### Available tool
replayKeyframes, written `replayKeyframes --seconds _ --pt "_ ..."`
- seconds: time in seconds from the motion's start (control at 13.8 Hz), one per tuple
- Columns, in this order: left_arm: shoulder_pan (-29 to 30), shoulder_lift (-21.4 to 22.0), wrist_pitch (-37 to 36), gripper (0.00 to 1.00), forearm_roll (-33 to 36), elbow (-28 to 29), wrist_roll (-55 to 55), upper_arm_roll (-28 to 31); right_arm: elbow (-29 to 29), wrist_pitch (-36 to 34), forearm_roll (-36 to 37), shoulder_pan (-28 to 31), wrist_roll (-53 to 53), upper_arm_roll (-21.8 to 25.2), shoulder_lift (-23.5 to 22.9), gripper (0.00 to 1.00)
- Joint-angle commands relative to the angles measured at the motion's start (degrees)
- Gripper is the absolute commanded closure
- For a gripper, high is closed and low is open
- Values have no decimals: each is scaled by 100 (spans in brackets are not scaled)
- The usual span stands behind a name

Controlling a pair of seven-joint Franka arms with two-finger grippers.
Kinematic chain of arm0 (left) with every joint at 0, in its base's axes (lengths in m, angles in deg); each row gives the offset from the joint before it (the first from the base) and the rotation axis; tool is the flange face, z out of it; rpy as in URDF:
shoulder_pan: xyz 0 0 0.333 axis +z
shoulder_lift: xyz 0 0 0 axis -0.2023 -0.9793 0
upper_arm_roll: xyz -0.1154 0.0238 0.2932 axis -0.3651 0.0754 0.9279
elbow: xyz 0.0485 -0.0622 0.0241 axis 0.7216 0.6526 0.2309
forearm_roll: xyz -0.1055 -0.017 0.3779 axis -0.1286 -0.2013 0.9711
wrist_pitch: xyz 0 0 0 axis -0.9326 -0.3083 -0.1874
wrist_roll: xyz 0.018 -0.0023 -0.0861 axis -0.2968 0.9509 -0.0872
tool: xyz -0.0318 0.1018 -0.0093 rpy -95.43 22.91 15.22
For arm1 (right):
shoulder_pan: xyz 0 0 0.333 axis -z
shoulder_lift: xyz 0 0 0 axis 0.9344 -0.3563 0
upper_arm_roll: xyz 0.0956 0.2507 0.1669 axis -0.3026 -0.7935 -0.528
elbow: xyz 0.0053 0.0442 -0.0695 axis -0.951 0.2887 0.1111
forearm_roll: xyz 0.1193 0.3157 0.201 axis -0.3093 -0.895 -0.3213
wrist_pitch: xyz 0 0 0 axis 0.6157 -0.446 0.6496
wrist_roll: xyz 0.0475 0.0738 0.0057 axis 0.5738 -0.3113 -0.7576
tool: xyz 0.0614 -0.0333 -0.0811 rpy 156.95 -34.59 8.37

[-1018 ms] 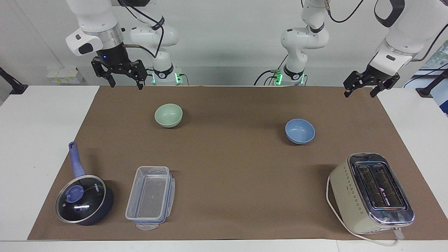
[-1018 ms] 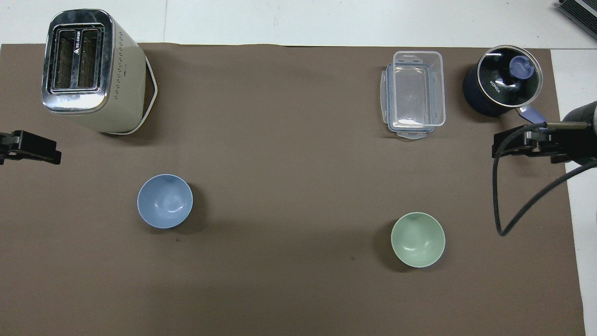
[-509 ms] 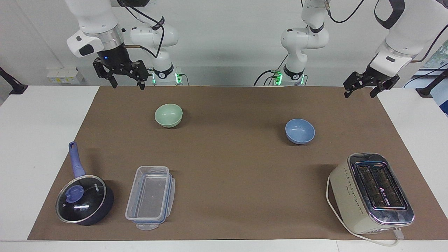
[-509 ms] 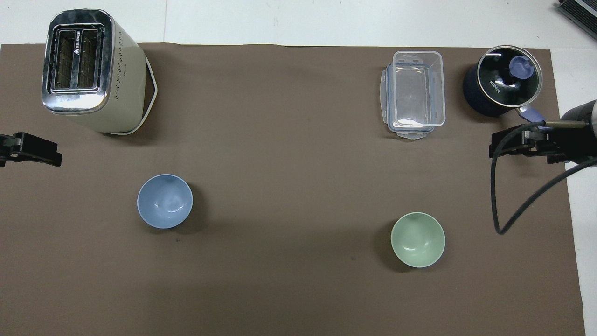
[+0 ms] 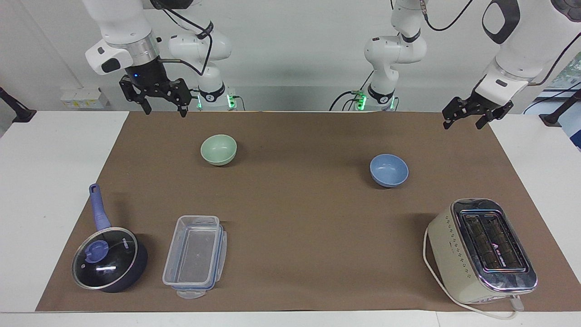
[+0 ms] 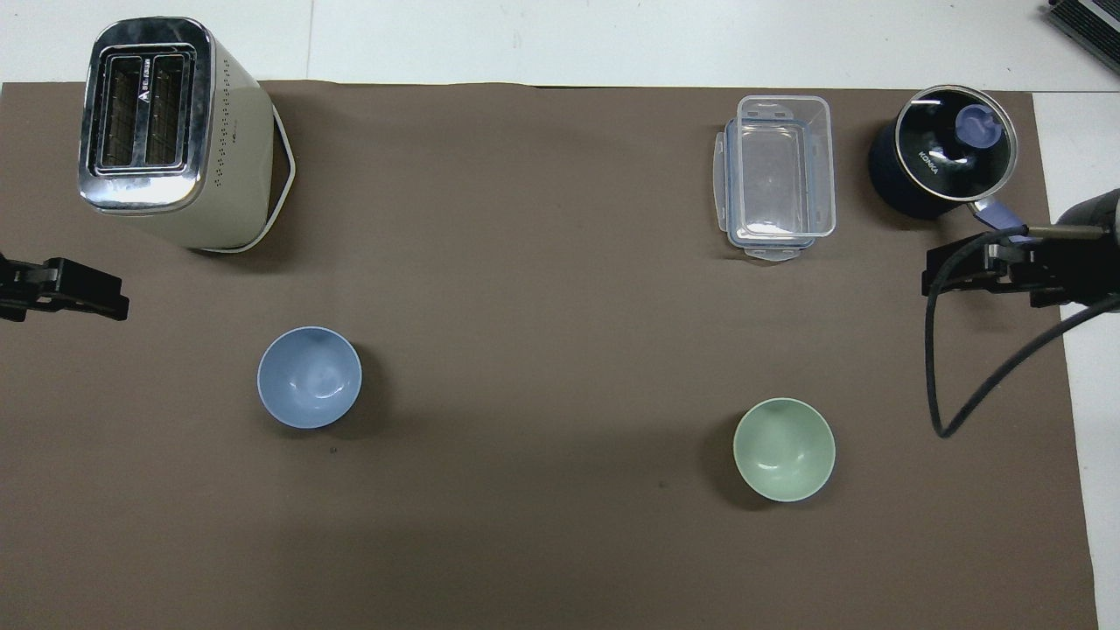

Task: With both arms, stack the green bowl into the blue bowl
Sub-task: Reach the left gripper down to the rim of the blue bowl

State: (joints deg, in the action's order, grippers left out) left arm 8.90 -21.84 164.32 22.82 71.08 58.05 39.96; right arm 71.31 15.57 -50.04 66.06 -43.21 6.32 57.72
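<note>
- Facing view: pale mint-green round bowl (image 5: 219, 149) sits at ten o'clock, periwinkle-blue round bowl (image 5: 389, 170) at two.
- Right gripper (image 5: 162, 110) and left gripper (image 5: 462, 121) hover spread, empty.
- Best approach, likely: descend onto the blue rim.

1. Bright, even light from above; both views are sharp.
2. Soft shadows lie beside the bowls, pan (image 5: 109, 259) and toaster (image 5: 483, 250).
3. Glare glints on the pan's lid (image 6: 955, 140) and the toaster's chrome top.
</note>
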Motion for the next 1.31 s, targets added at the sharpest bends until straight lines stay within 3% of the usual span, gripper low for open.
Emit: replayKeyframes --seconds 0.0,0.73,1.24 --pt "14 276 428 0 44 561 3 -29 -26 -60 -124 157 -83 5 -12 0" --pt "-74 356 1632 0 18 1731 -373 -81 -26 -60 -124 192 -83 5 -12 0" --pt "-373 250 2924 0 17 2724 -901 -90 -26 -60 -124 192 -83 5 -12 0"
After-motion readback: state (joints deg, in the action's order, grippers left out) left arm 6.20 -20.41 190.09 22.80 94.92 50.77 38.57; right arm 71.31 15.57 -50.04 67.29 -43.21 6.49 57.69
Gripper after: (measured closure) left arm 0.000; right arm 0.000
